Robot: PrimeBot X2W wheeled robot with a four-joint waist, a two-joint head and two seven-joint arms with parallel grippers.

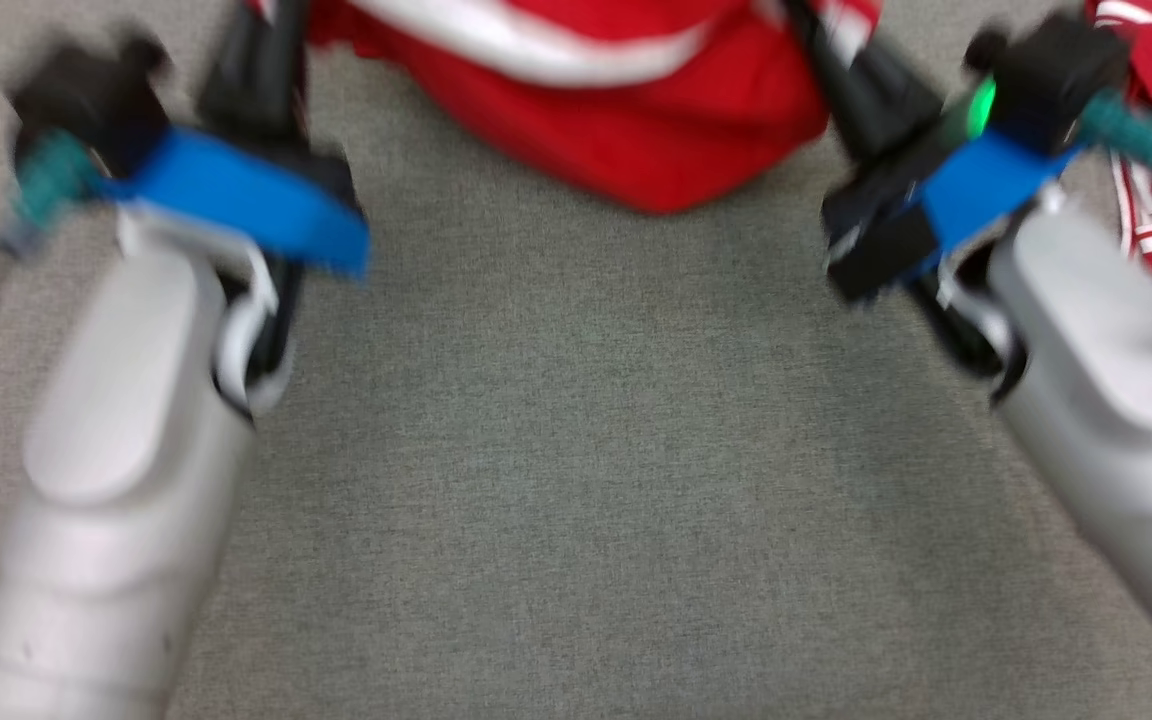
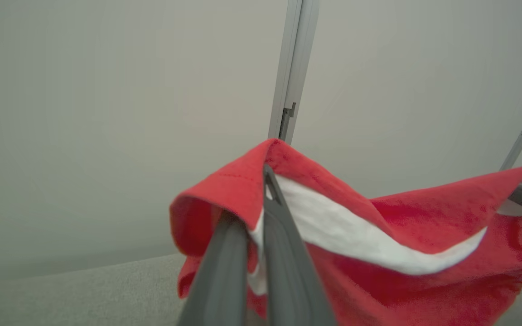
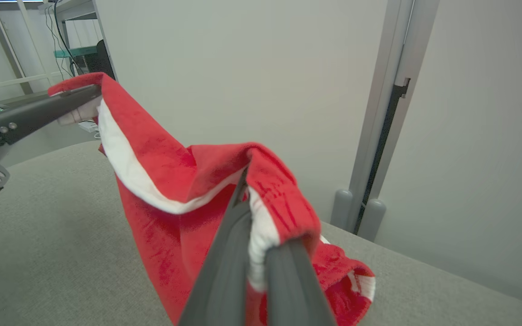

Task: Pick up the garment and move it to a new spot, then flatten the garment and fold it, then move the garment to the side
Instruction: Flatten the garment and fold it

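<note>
Left gripper (image 2: pixel 249 199), mine: pinched shut on the garment's (image 2: pixel 379 217) white-banded edge.
Right gripper (image 3: pixel 261 213), mine: clamped on the same edge, well apart from the left.
Garment: slung between both, lifted, its lower part sagging onto the table (image 1: pixel 576 450) toward the far edge.
Status, as I judge it: pickup done. Placing, flattening, folding and moving aside are outstanding.
</note>
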